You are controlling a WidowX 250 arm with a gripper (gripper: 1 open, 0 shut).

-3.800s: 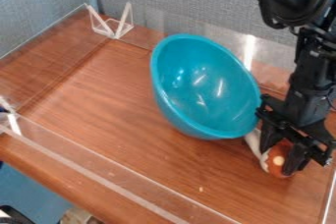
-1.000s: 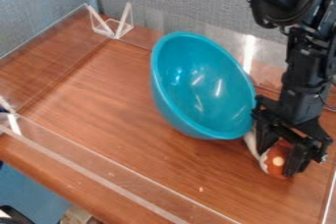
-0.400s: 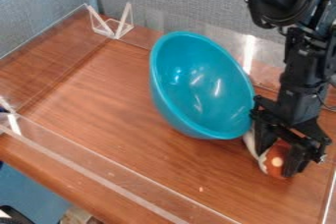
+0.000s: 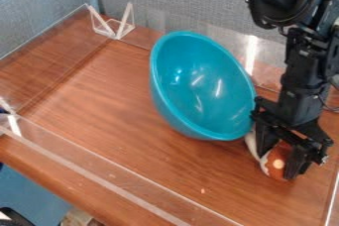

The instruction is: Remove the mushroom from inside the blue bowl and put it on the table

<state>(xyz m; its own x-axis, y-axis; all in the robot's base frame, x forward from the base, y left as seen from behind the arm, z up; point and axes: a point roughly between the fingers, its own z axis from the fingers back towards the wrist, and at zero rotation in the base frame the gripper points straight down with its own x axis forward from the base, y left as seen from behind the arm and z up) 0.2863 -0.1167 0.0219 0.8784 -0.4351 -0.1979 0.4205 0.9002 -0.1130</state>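
Observation:
The blue bowl [image 4: 201, 86] lies tipped on its side on the table [image 4: 106, 101], with its opening facing up and to the right. The mushroom [image 4: 276, 159] rests on the wood just right of the bowl's lower rim, its orange-brown cap low and its cream stem toward the bowl. My gripper [image 4: 288, 153] points straight down over it, with a black finger on either side. The fingers stand wider than the mushroom, so the gripper is open around it. The mushroom's right side is hidden behind a finger.
Low clear acrylic walls [image 4: 93, 166] edge the table at the front, left and back. A small white wire stand [image 4: 114, 20] sits at the back left corner. The front right table edge lies close to the gripper.
Over the last second nothing has visibly moved. Since the oldest frame the upper arm has shifted slightly left, while the gripper stays over the mushroom.

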